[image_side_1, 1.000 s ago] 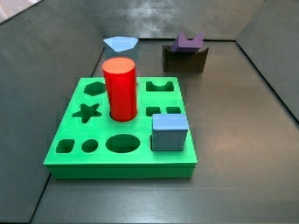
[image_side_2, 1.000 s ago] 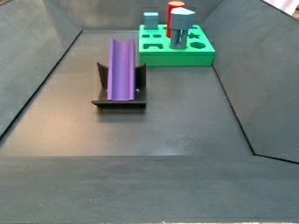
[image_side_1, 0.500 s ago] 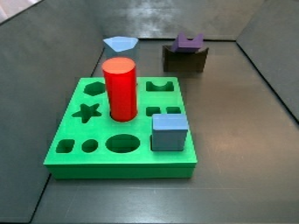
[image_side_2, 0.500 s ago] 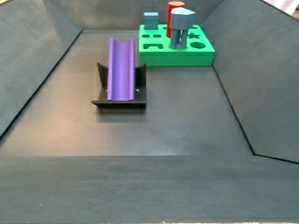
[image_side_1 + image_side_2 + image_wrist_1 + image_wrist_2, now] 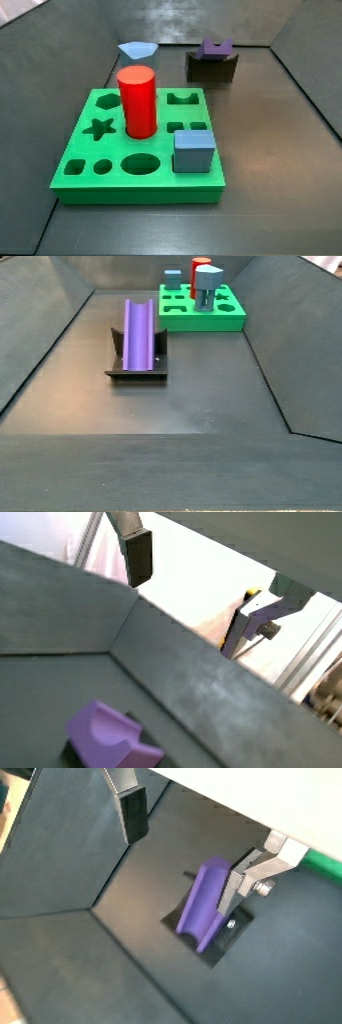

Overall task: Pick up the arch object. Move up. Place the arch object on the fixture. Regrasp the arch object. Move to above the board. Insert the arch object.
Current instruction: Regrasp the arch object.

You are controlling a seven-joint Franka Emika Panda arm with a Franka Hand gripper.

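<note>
The purple arch object (image 5: 138, 334) lies lengthwise in the hollow of the dark fixture (image 5: 134, 373) on the grey floor. Its notched end shows on the fixture (image 5: 211, 67) in a side view (image 5: 215, 46). It also shows in both wrist views (image 5: 114, 737) (image 5: 203, 903). The green board (image 5: 120, 185) with cut-out holes stands apart from the fixture and shows in the side view (image 5: 201, 324) too. My gripper (image 5: 187, 848) is open and empty, well above the arch object. It shows only in the wrist views (image 5: 201, 592).
A red cylinder (image 5: 136, 100) and a blue-grey cube (image 5: 194, 150) stand in the board. A pale blue pentagon piece (image 5: 136, 49) stands in the board at its back edge. Sloping grey walls enclose the floor on all sides.
</note>
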